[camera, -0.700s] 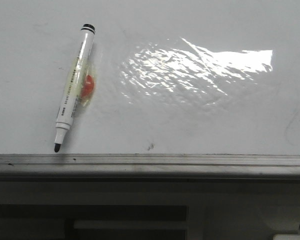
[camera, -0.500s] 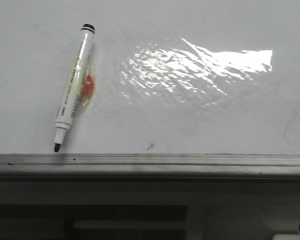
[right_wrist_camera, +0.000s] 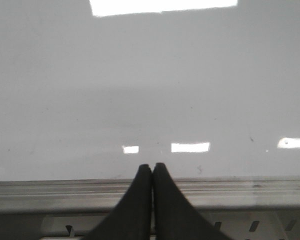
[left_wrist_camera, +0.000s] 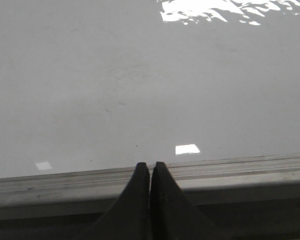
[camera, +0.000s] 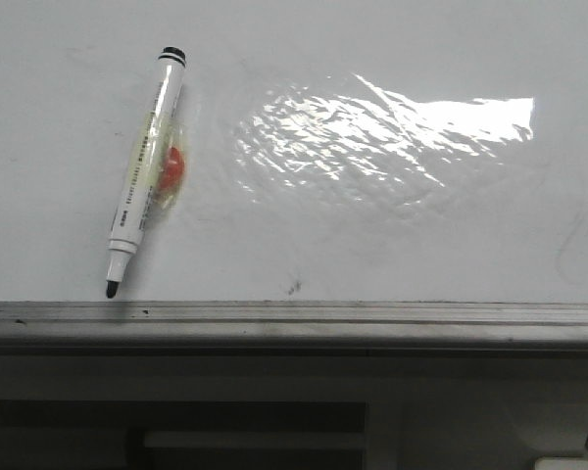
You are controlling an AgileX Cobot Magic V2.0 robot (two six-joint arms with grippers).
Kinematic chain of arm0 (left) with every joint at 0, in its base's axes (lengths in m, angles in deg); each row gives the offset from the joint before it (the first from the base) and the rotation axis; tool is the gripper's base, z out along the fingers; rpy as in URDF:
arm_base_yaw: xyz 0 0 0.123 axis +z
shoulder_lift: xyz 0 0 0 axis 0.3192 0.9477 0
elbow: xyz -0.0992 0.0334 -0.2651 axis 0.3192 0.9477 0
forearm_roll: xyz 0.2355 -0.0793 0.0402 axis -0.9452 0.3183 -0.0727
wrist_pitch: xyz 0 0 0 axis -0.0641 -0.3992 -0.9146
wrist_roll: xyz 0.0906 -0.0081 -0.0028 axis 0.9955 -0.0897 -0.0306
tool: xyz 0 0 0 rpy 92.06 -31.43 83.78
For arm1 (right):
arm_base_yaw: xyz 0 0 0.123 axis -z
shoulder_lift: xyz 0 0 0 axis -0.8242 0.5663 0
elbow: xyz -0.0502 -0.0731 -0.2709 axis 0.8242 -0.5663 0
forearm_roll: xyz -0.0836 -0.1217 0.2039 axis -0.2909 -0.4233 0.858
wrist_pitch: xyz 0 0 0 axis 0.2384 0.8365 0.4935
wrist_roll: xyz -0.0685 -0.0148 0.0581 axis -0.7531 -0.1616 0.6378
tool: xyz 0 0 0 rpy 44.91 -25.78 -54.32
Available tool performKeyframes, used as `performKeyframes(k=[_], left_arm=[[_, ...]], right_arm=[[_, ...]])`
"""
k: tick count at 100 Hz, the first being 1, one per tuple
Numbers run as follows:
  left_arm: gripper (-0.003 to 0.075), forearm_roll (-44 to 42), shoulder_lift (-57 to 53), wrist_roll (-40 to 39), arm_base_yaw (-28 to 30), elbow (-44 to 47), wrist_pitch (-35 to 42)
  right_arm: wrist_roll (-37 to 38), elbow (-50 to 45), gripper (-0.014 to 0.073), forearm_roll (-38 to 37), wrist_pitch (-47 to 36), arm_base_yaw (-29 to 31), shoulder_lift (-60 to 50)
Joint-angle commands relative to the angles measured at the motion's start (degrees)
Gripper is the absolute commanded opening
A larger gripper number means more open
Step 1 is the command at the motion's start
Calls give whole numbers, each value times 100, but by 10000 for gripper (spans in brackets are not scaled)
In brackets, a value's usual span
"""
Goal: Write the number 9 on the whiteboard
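Observation:
The whiteboard [camera: 392, 245] is large, glossy and white, with a wrinkled glare patch [camera: 382, 132] and a grey metal ledge [camera: 294, 321] along its near edge. No number 9 shows on it; only a small dark smudge [camera: 295, 287] lies near the ledge. A white marker [camera: 145, 174] with a black tip lies uncapped at the board's left, tip toward the ledge, with yellowish tape and a red piece on its barrel. My left gripper [left_wrist_camera: 150, 166] is shut and empty over the ledge [left_wrist_camera: 230, 170]. My right gripper [right_wrist_camera: 152, 167] is shut and empty over the ledge [right_wrist_camera: 240, 192]. Neither gripper shows in the front view.
Below the ledge in the front view is a dark frame with a pale bar [camera: 255, 441]. Faint grey marks [camera: 573, 240] sit at the board's right side. The right wrist view shows slots [right_wrist_camera: 252, 226] under the ledge.

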Motion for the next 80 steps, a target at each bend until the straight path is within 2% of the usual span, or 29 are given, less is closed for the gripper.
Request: performKeyframes(k=[1, 34, 60, 80], left_arm=[[-20, -94, -163, 2, 15, 107, 533], [-20, -72, -152, -8, 15, 107, 1418], [-20, -82, -152, -8, 15, 107, 1418], [-20, -82, -152, -8, 15, 107, 1434]], right_arm=[[-11, -155, -62, 21, -57, 14, -88], [-11, -155, -62, 41, -296, 14, -88], [-11, -155, -62, 41, -863, 14, -88], [-11, -155, -62, 41, -984, 14, -88]])
